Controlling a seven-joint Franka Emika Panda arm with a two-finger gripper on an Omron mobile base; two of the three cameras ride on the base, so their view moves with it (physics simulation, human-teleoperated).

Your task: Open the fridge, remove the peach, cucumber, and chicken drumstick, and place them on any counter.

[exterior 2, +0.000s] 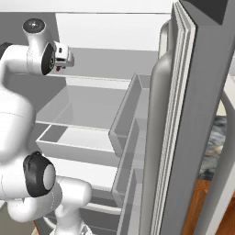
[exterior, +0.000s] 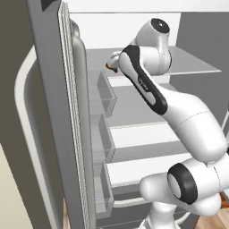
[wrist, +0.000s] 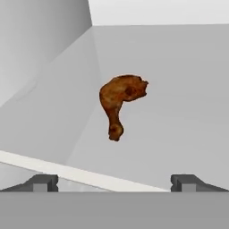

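Observation:
The fridge (exterior: 49,112) stands with both doors swung open, its pale shelves bare apart from one item. The chicken drumstick (wrist: 120,102), an orange-brown lump with its thin end toward me, lies on the upper shelf (wrist: 179,134). A sliver of the chicken drumstick (exterior: 110,66) peeks out beside my hand. My gripper (wrist: 115,182) is inside the upper compartment, open, a short way in front of the drumstick and not touching it. Both fingertips (wrist: 44,181) stand wide apart with nothing between them. The peach and cucumber are out of view. A strip of the marbled counter (exterior 2: 212,149) shows past the right door.
The left door (exterior: 74,134) with its bins (exterior: 103,91) hems the arm on one side. The right door (exterior 2: 183,119) with its bins (exterior 2: 131,114) stands on the other. A shelf lip (wrist: 80,173) crosses just ahead of the fingertips. A lower drawer (exterior 2: 69,147) sits beneath.

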